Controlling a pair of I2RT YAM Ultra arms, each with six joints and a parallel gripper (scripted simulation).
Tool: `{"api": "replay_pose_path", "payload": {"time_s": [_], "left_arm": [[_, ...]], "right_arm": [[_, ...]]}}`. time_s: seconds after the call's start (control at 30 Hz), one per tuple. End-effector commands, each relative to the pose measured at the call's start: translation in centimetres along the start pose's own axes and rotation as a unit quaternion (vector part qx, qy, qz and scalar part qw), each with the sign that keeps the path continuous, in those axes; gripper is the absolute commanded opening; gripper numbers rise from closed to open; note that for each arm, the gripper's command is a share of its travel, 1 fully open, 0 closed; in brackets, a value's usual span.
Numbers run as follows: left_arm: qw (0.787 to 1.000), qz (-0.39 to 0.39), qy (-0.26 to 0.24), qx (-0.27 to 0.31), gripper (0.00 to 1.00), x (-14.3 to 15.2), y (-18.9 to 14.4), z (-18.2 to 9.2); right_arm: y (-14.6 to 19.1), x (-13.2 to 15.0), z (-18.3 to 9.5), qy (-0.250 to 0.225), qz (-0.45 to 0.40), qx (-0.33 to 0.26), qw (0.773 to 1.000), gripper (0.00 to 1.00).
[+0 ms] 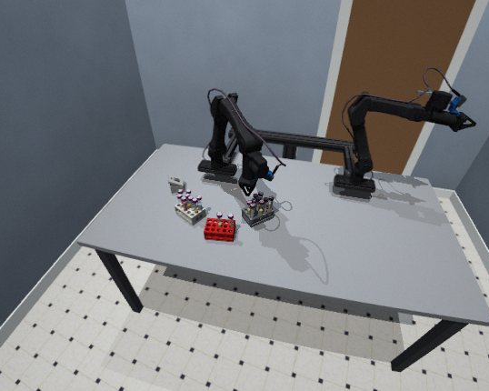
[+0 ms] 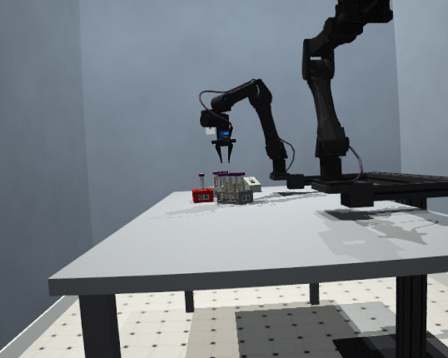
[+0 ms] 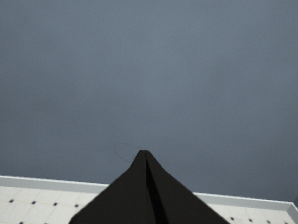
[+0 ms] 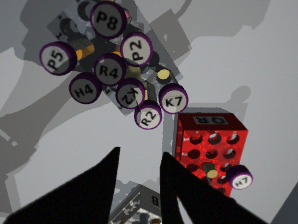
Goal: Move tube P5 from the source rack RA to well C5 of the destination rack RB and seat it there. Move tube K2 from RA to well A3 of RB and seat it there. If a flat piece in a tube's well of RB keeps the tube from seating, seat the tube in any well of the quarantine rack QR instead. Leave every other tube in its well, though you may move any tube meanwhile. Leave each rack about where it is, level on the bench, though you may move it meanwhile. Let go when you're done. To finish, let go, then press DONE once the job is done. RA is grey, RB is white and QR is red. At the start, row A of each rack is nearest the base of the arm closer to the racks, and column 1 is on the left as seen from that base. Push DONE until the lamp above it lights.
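Observation:
Tube P5 (image 4: pixel 58 58) and tube K2 (image 4: pixel 130 93) stand among several purple-capped tubes in the grey rack RA (image 1: pixel 256 222) (image 2: pixel 246 198). The white rack RB (image 1: pixel 191 218) (image 4: pixel 141 196) holds several tubes; its wells are only partly visible in the right wrist view. The red rack QR (image 1: pixel 219 235) (image 2: pixel 196 196) (image 4: pixel 235 123) holds two tubes in the top view; the tube H7 (image 4: pixel 241 177) is one. My right gripper (image 1: pixel 246 194) (image 2: pixel 225 162) (image 4: pixel 140 157) is partly open and empty, above RA's tube caps and beside them. My left gripper (image 1: pixel 474 123) (image 3: pixel 143 158) is shut and empty, raised far from the racks.
A small pale box (image 1: pixel 175 182) (image 2: pixel 252 183) stands behind RB, nearer the right arm's base; its button and lamp are too small to read. QR stands between RB and RA, toward the table's front edge in the top view. Tubes R2 (image 4: pixel 148 118) and K7 (image 4: pixel 173 99) stand close to K2.

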State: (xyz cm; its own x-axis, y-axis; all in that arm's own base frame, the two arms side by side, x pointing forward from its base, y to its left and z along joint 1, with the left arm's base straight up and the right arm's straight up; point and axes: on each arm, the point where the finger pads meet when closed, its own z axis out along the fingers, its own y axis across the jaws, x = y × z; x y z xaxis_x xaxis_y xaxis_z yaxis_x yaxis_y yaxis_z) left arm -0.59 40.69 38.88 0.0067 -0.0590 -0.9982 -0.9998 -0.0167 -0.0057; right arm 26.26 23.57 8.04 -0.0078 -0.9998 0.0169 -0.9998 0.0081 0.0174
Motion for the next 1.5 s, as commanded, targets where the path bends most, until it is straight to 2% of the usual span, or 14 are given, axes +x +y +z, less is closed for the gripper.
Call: {"api": "replay_pose_path", "payload": {"time_s": [0.0, 0.37, 0.47, 0.53, 0.67, 0.8, 1.47], "left_arm": [[1.0, 0.003, -0.03, 0.0, 0.0, -2.6, 0.1, -1.1], [1.0, 0.003, -0.03, 0.0, 0.0, -2.6, 0.1, -1.1], [1.0, 0.003, -0.03, 0.0, 0.0, -2.6, 0.1, -1.1], [1.0, 0.003, -0.03, 0.0, 0.0, -2.6, 0.1, -1.1], [1.0, 0.003, -0.03, 0.0, 0.0, -2.6, 0.1, -1.1], [1.0, 0.003, -0.03, 0.0, 0.0, -2.6, 0.1, -1.1], [1.0, 0.003, -0.03, 0.0, 0.0, -2.6, 0.1, -1.1]], "right_arm": [[-0.6, 0.2, 1.0, -0.004, 0.003, 0.003, 1.0, 0.3], [-0.7, 0.1, 2.9, -0.004, 0.003, 0.004, 1.0, 0.3], [-1.3, -0.4, 2.2, -0.014, 0.003, 0.015, 1.0, 0.3], [-0.8, 0.1, 3.5, -0.003, 0.003, 0.002, 1.0, 0.3], [-0.8, 0.2, 4.3, -0.003, 0.004, 0.002, 1.0, 0.3], [-1.7, -0.6, 2.6, -0.023, 0.004, 0.025, 0.999, 0.3], [-0.7, 0.3, 4.2, -0.01, 0.004, 0.01, 1.0, 0.3]]}}
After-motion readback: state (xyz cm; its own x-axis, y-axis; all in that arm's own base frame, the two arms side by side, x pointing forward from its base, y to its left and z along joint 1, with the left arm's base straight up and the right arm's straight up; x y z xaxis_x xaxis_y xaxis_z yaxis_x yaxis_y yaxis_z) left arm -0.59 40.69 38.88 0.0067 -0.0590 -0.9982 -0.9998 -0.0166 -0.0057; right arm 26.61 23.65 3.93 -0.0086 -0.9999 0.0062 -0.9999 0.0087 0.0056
